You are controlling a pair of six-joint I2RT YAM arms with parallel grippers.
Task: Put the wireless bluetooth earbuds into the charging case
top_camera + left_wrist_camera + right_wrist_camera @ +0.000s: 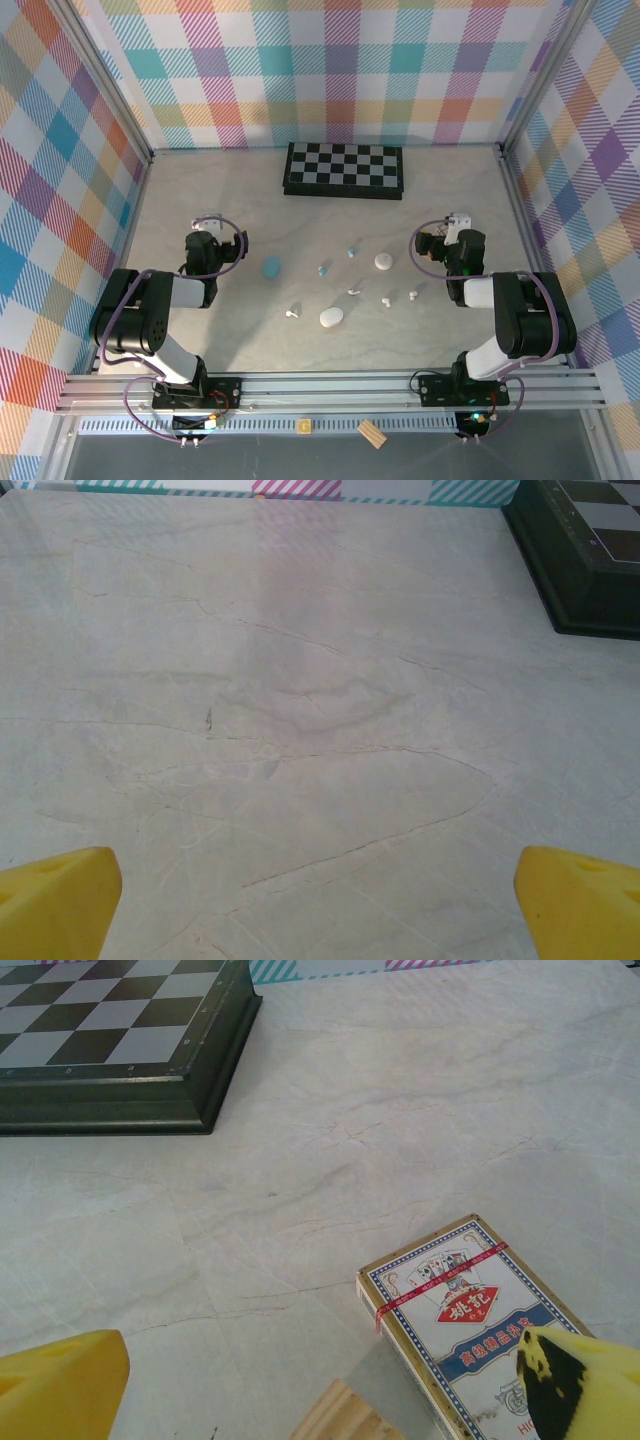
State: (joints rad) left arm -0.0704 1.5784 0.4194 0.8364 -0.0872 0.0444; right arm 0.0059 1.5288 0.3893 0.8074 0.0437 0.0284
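Gaping wide and empty, the left gripper (315, 880) and the right gripper (320, 1365) are flanking seemingly six scattered earbuds (353, 291).

Two light blue earbuds (351, 251) lie on the near side of the chessboard (344, 168). Four white earbuds (353, 292) lie farther from it. One blue charging case (271, 266) and two white charging cases (384, 261) lie among them, untouched.

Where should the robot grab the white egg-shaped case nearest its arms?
Probably from straight above: the white oval case lies flat on the table with nothing touching it. Pinch across its narrow middle, on the two long sides, since the rounded ends would likely slip.
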